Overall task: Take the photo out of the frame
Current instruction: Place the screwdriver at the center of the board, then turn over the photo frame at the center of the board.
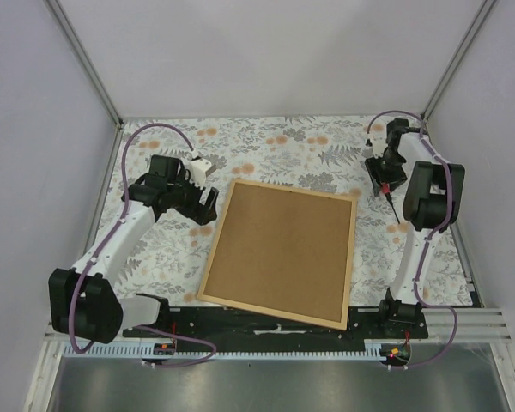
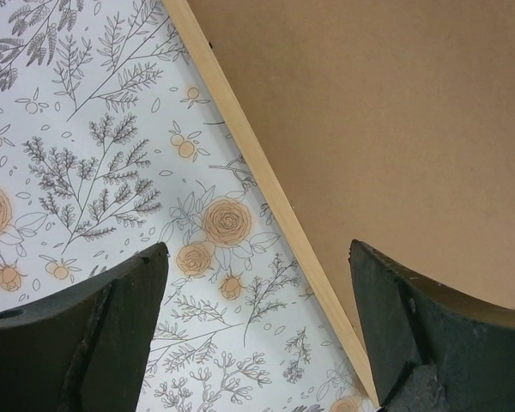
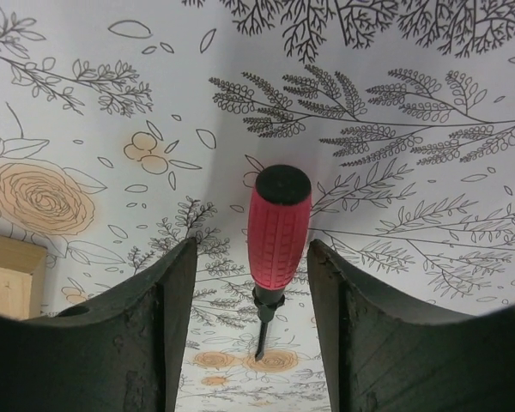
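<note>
Plainly, the left pincer (image 2: 257,330) gapes wide and empty over the left strip of the large light-tan wooden frame (image 1: 279,253), which lies brown board up at mid-bench (image 1: 275,142) on floral cloth between pale walls. The right pincer (image 3: 251,249) flanks a red-handled screwdriver (image 3: 279,227); whether it grips cannot be told. Only the overhead view shows the whole frame.

The frame (image 1: 283,251) lies face-down, its front hidden.
</note>
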Action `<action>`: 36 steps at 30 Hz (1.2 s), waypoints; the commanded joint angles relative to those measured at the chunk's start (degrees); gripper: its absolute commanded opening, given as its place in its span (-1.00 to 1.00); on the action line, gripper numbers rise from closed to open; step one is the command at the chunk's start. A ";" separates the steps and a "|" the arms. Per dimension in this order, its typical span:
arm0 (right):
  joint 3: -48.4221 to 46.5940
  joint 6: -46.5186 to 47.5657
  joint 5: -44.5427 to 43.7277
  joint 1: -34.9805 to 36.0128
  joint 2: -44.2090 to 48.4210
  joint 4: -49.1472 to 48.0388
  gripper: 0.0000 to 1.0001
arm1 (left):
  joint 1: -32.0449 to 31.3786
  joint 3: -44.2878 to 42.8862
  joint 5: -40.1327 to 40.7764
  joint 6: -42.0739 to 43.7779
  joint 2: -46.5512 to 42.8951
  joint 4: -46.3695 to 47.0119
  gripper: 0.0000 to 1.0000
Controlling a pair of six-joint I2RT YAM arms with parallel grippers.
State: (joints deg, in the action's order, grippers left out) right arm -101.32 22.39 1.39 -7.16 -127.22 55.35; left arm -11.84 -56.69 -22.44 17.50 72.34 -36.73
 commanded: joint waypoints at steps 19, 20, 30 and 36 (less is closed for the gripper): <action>29.58 2.39 3.44 19.79 45.37 -8.86 0.40 | -8.91 -8.17 17.88 -4.57 24.42 5.62 0.89; 31.08 2.31 3.62 21.82 47.22 -8.68 0.39 | -8.82 -9.13 17.00 -5.10 25.22 5.10 0.89; 36.01 3.18 7.75 34.74 60.24 -7.10 0.43 | -8.99 -13.36 12.24 -6.16 31.01 3.07 0.85; 39.88 3.27 8.54 44.93 65.16 -9.73 0.43 | -8.99 -14.33 11.27 -6.42 35.41 1.05 0.48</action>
State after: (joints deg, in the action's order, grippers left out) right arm -63.64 24.97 8.40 32.69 -64.97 48.29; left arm -20.64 -68.82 -9.43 12.58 105.69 -33.32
